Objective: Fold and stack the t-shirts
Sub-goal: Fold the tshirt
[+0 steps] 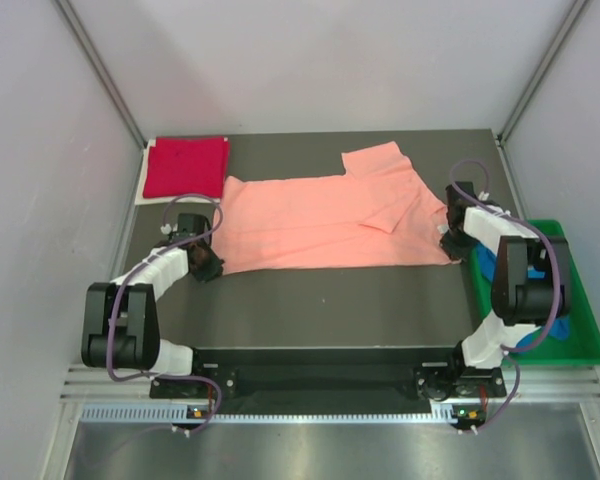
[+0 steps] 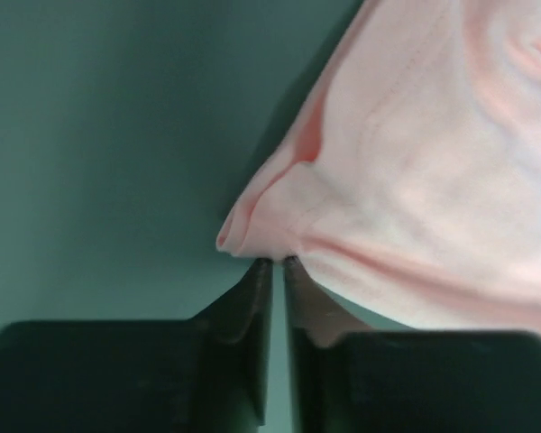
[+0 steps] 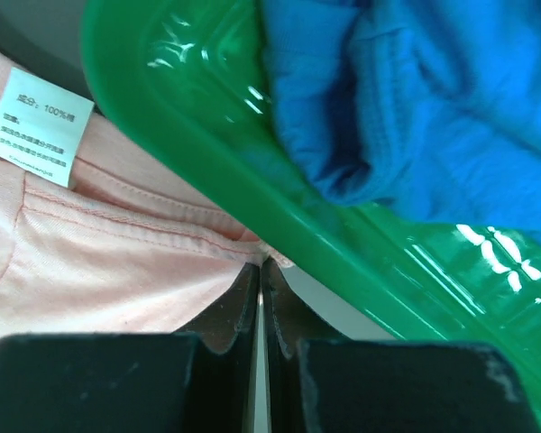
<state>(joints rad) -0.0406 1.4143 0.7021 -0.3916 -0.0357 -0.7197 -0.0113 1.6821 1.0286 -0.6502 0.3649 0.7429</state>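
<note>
Starting near, the left claw (image 2: 275,262) shows only a narrow slit, its tips at the near left corner of the salmon-pink soft cotton t-shirt (image 1: 320,225). The right claw (image 3: 261,263) is pressed together at the labelled hem, beside the green plastic tray (image 3: 207,153) holding the bright blue t-shirt (image 3: 415,90). Whether either claw pinches cloth, I cannot tell. The pink shirt lies spread on the dark table (image 1: 330,300). It looks light and limp, so I think corners and hems give the best hold. Farthest left rests the folded crimson-red t-shirt (image 1: 185,167).

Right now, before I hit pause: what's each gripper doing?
Left gripper: closing at the pink shirt's corner.
Right gripper: closed at the shirt's hem; hold unclear.
</note>
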